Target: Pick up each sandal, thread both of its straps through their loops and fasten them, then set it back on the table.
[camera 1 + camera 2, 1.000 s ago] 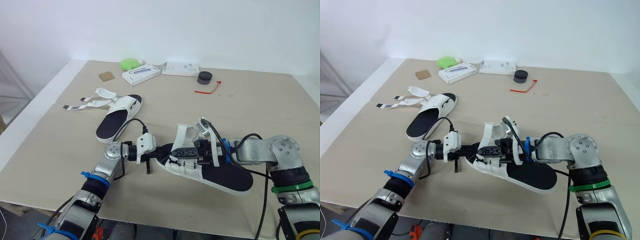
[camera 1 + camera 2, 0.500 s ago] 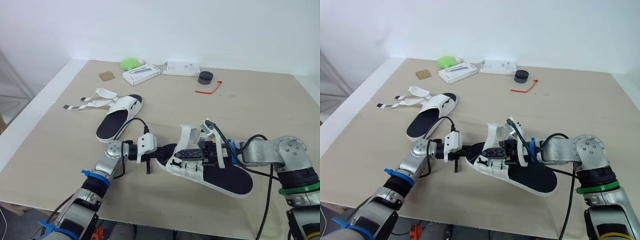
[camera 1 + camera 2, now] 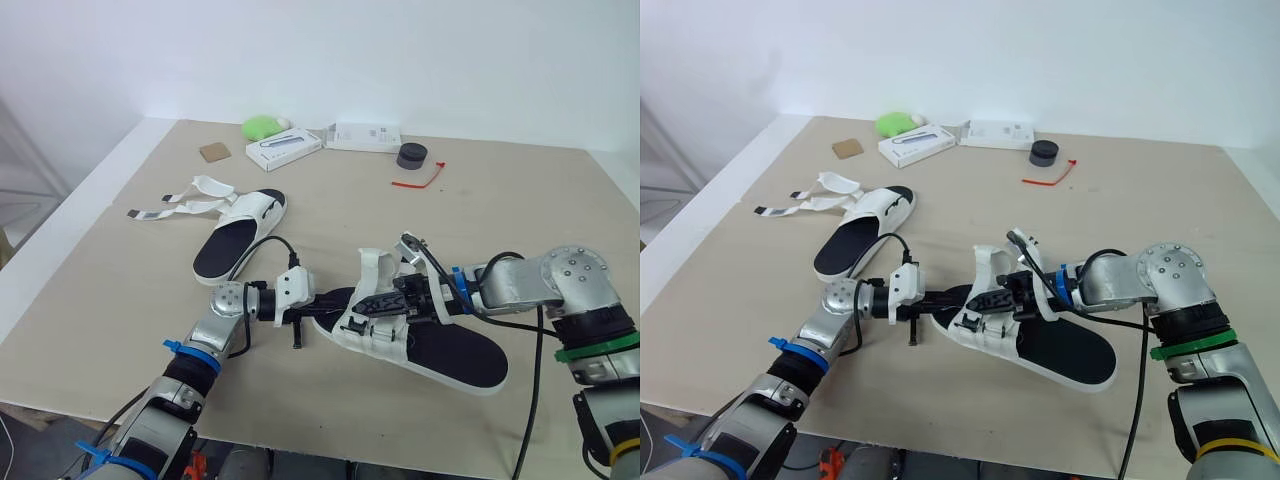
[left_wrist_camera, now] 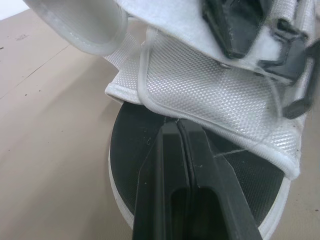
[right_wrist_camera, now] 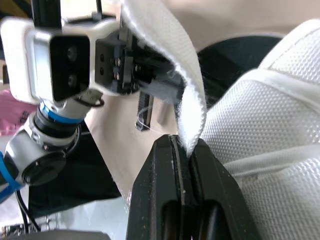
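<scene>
Near sandal [image 3: 450, 350] is lying on the bench [image 3: 120, 300], toe pointing toward the robot's left. Left tool [image 4: 177, 127] is sitting closed, fingers pressed together over the black footbed at that sandal's toe, tips reaching the edge of the front strap [image 4: 220, 95]. Right tool [image 5: 180, 145] is pinching a white strap [image 5: 165, 55] of the same sandal, the strap standing up out of its fingers. Second sandal [image 3: 240, 232] is lying behind and left of the near sandal, well apart, its loose straps [image 3: 165, 207] trailing flat and unfastened.
</scene>
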`<state>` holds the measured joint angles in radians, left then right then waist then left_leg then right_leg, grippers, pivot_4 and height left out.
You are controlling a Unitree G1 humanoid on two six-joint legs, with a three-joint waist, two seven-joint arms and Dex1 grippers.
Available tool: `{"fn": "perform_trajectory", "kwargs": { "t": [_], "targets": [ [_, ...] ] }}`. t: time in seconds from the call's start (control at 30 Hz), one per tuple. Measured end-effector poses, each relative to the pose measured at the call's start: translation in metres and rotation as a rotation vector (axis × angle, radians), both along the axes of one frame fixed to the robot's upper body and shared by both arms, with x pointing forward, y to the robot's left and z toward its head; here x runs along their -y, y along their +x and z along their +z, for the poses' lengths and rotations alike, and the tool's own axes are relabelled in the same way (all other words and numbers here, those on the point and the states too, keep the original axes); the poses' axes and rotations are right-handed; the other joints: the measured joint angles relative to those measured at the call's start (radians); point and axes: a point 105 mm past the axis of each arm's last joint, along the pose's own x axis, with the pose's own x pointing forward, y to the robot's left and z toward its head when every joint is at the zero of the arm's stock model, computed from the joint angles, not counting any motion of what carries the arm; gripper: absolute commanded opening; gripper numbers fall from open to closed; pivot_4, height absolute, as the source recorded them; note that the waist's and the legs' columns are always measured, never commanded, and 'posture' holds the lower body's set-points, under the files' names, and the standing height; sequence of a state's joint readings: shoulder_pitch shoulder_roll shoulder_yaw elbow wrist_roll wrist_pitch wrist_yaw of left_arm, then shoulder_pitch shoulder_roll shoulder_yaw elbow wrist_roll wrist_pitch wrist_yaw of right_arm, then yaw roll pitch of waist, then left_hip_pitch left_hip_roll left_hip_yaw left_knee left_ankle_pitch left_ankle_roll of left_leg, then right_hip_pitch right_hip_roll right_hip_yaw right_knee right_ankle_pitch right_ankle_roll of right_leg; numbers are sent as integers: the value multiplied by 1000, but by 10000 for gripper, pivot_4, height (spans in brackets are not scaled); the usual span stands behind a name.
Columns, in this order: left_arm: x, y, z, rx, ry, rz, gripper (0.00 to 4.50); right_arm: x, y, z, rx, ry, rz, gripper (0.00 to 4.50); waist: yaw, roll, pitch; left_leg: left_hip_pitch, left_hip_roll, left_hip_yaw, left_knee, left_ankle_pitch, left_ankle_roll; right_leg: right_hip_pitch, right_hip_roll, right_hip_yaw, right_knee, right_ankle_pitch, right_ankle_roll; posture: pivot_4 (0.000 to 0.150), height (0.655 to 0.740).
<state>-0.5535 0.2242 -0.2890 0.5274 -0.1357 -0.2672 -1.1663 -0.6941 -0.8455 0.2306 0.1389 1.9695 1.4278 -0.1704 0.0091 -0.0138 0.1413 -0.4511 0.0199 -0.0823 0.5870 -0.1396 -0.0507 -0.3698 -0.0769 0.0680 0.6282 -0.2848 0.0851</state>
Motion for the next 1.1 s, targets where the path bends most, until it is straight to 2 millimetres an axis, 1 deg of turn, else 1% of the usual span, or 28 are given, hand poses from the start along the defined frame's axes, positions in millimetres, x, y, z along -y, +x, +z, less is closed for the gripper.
{"fn": "perform_trajectory", "kwargs": {
  "t": [0.03,0.13,0.27,0.33,0.63,0.83,0.97,1.03,1.1],
  "targets": [
    [1,0,0,2,0,-3,0,3,-2,-4,-7,-5,-11,362,1,0,0,-1,-1,-1,0,0,0,0,0,0,0,0,0,1500,7400],
    [1,-1,0,3,0,-5,0,4,-4,-7,-9,-7,-19,362,1,0,0,-1,-1,-1,0,0,0,0,0,0,0,-1,0,1500,7400],
    [0,0,0,3,1,-2,0,1,-5,-6,27,-26,-22,362,0,0,0,-1,-1,-2,0,0,0,0,0,0,0,-1,1,1500,7400],
    [0,0,0,3,2,-1,0,-8,-5,-9,47,-26,-26,362,0,-1,-1,0,-1,-2,0,0,0,0,0,-1,0,-1,1,1500,7400],
    [-2,0,0,-1,11,-3,0,-12,-3,-10,58,-26,-42,362,-1,-1,-2,1,2,-2,0,0,0,0,2,-1,1,0,0,1500,7400],
    [-5,-2,3,3,47,-39,0,-15,-6,-8,62,-14,-13,362,-5,-1,-2,0,2,-1,-3,-1,1,-1,3,-1,1,-1,-2,1500,7400],
    [-7,-4,6,-9,81,-70,0,-18,-8,-7,69,-12,7,362,-6,-1,-2,0,5,-1,-4,-5,8,0,8,-1,2,-4,-5,1500,7400],
    [-9,-4,7,-14,95,-81,0,-19,-9,-6,74,-12,14,362,-6,-1,-2,0,7,-2,-4,-6,11,2,13,1,3,-4,-3,1500,7400],
    [-10,-5,8,-19,107,-88,0,-20,-9,-5,79,-10,20,362,-6,-1,-2,0,10,-5,-4,-7,12,1,18,1,4,-5,-5,1500,7400]
  ]
}}
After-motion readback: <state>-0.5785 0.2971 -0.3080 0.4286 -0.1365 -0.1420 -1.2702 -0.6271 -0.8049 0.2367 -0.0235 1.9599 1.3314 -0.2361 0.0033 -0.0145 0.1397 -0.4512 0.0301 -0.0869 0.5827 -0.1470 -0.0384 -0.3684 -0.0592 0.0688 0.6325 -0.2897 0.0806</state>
